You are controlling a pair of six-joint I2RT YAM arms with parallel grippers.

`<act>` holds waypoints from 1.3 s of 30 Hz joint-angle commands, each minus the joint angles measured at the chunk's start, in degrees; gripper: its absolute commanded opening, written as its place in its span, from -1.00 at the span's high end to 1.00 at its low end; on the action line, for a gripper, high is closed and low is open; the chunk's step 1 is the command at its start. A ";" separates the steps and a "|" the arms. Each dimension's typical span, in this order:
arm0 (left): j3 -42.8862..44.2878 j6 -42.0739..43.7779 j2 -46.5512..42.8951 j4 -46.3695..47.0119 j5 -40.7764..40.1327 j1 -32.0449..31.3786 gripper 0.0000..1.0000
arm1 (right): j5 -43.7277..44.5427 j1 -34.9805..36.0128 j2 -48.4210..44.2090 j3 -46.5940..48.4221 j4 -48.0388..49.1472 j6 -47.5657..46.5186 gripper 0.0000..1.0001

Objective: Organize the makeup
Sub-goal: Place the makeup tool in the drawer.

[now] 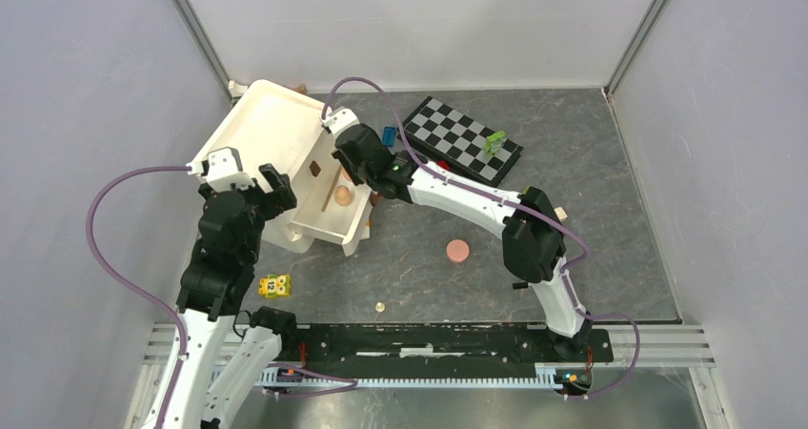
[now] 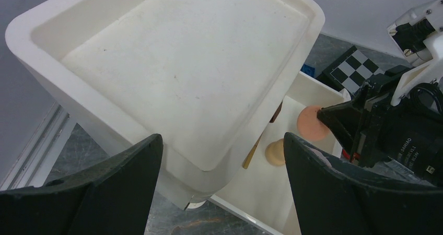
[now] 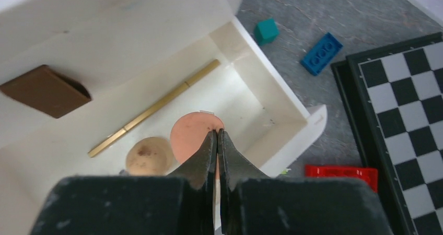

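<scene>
Two claws, we see: left claw (image 2: 222, 141) spread by the box (image 2: 172, 62). Right claw (image 3: 217, 133) pressed together over the disc (image 3: 189, 136) in the drawer (image 3: 261, 94).

On the grey surface (image 3: 324, 10), a teal cube (image 3: 266, 31) and a blue brick (image 3: 322, 53) lie ahead and to the right of the right end effector (image 3: 217, 136). A red brick (image 3: 341, 171) sits to its right, just beside the checkerboard (image 3: 407, 104), which carries a green brick (image 1: 494, 142).
</scene>
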 commanded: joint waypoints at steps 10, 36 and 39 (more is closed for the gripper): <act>0.03 -0.10 -0.39 1.43 0.33 0.38 -0.82 | -11.81 0.29 5.05 5.26 -0.81 -3.83 0.91; 0.03 -0.18 -0.61 1.43 0.32 0.47 -0.83 | -6.82 -0.24 5.26 4.48 0.73 -0.62 0.10; 0.03 -0.18 -0.58 1.43 0.39 0.42 -0.83 | -6.53 -0.36 3.63 4.56 0.86 -0.87 0.07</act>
